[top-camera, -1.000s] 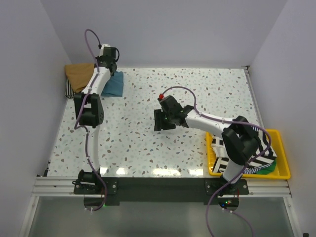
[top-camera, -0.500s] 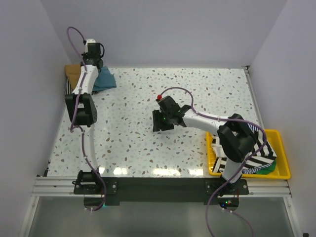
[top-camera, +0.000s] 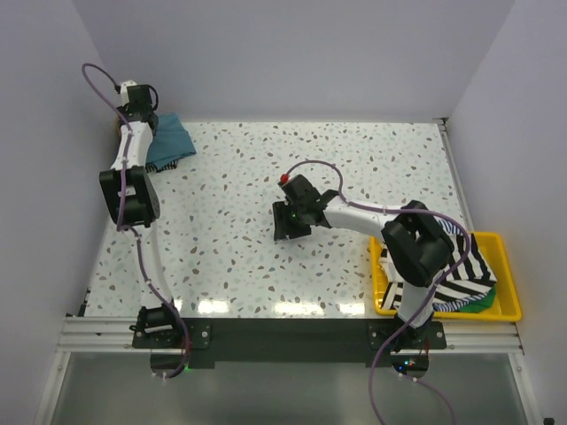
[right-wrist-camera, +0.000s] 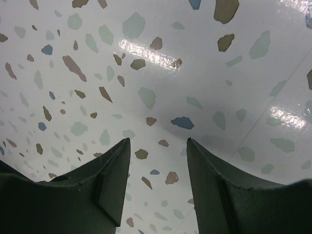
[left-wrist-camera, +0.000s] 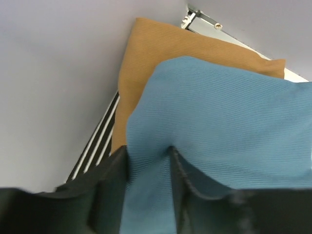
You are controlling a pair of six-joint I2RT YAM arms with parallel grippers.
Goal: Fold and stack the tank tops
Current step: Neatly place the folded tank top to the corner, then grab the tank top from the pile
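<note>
Corner pile, far left of table (top-camera: 354, 159). Shows teal tank top (left-wrist-camera: 219, 122) draped over tan tank top (left-wrist-camera: 146, 48), striped tank top (left-wrist-camera: 95, 146) edging out beneath. Left gripper (left-wrist-camera: 147, 157): straddles a teal fold, fingers (left-wrist-camera: 109, 190) touching cloth on both sides; impossible to tell whether pinching or loose. Right gripper (right-wrist-camera: 158, 146): hangs half open above mid-table, holding nothing. More striped tank tops (top-camera: 461, 283) heaped in yellow tray (top-camera: 507, 257) at near right.
</note>
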